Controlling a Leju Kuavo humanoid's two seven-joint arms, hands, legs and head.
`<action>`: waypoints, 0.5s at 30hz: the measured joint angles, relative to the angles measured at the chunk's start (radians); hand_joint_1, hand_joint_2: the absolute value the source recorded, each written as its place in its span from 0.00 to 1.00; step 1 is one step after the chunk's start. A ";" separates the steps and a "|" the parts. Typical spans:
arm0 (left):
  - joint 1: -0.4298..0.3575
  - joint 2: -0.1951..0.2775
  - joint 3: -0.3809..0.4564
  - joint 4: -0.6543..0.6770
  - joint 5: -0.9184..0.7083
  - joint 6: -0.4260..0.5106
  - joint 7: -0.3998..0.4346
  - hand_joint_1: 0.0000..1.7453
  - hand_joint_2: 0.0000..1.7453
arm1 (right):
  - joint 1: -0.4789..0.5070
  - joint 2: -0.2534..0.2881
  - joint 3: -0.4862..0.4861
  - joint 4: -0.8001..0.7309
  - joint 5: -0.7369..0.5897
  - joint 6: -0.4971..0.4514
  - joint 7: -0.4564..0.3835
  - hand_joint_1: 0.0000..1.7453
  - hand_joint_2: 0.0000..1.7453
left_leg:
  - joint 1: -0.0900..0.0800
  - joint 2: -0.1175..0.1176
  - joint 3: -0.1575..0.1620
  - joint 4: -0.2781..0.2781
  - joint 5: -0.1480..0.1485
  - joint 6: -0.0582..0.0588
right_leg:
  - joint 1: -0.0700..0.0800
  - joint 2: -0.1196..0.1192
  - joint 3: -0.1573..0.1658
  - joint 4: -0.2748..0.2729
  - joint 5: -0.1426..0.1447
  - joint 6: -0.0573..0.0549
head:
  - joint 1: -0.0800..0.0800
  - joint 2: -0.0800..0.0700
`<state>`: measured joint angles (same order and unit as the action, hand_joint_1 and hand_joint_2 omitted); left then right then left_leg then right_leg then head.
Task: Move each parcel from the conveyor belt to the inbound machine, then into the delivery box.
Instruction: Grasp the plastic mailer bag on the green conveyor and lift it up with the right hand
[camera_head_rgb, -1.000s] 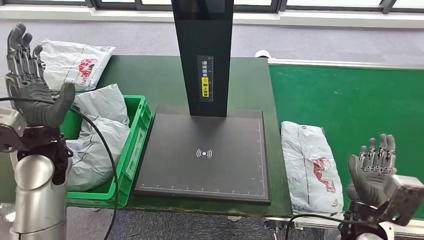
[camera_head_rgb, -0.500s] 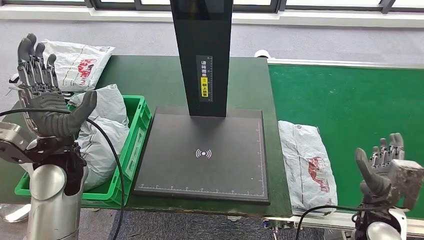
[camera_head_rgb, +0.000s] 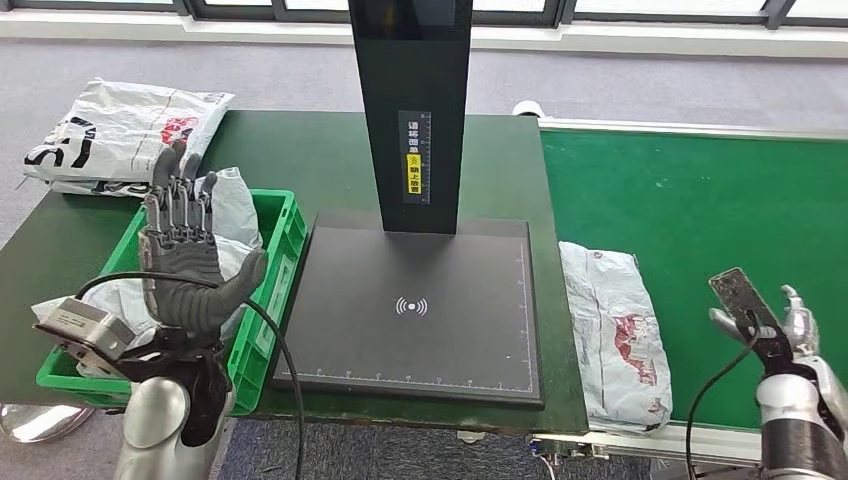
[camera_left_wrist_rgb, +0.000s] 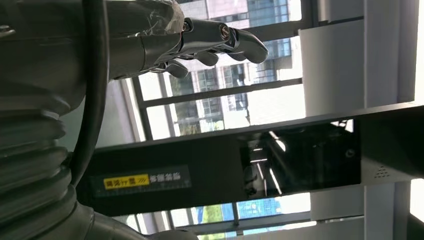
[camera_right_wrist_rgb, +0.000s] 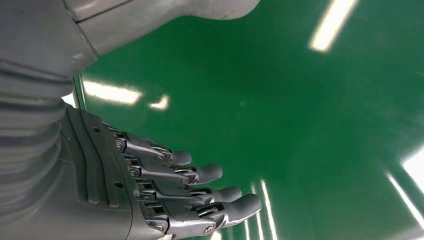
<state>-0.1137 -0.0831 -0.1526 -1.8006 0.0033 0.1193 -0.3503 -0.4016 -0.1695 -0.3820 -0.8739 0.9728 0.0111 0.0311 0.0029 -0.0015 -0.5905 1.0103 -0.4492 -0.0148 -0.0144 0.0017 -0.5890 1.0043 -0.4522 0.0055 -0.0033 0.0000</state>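
Observation:
A white plastic parcel with red print (camera_head_rgb: 618, 332) lies on the conveyor belt (camera_head_rgb: 700, 210) at its near left end, beside the black inbound machine's plate (camera_head_rgb: 415, 305). My right hand (camera_head_rgb: 775, 325) hovers low over the belt to the right of that parcel, fingers apart (camera_right_wrist_rgb: 200, 192), holding nothing. My left hand (camera_head_rgb: 190, 260) is raised upright with spread fingers (camera_left_wrist_rgb: 220, 37) in front of the green delivery box (camera_head_rgb: 270, 290), empty. Grey parcels (camera_head_rgb: 225, 205) lie in the box.
The machine's black post (camera_head_rgb: 412, 110) rises at the back of the plate. Another white parcel (camera_head_rgb: 115, 135) lies on the dark green table (camera_head_rgb: 290, 150) at the far left. A cable runs from my left wrist past the box.
My left hand has swung down and right, from beside the far-left parcel to in front of the green box. My right hand has dropped lower and turned edge-on over the belt.

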 joint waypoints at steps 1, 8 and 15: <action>0.004 -0.005 -0.001 0.009 0.004 -0.003 0.000 0.00 1.00 | -0.017 -0.006 0.011 0.050 0.021 0.004 0.003 0.00 1.00 | 0.000 0.000 0.000 0.000 0.000 0.000 | 0.000 0.000 0.000 0.000 0.000 0.000 | 0.000 0.000; 0.006 -0.032 -0.002 0.086 0.022 -0.029 -0.009 0.00 1.00 | -0.066 -0.012 0.123 0.287 0.135 0.051 0.025 0.00 1.00 | 0.000 -0.001 0.000 0.000 0.000 0.000 | 0.001 0.000 -0.001 0.000 0.000 0.000 | 0.000 0.000; 0.007 -0.041 -0.002 0.115 0.024 -0.033 -0.011 0.00 1.00 | -0.075 -0.012 0.177 0.357 0.151 0.060 0.024 0.00 1.00 | 0.000 0.000 0.000 0.000 0.000 0.000 | 0.000 0.000 0.000 0.000 -0.001 0.001 | 0.000 0.000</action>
<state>-0.1069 -0.1240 -0.1545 -1.6854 0.0271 0.0858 -0.3611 -0.4767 -0.1820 -0.2048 -0.5166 1.1241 0.0707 0.0555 0.0033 -0.0020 -0.5908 1.0100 -0.4492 -0.0146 -0.0143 0.0018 -0.5894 1.0043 -0.4530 0.0064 -0.0032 0.0000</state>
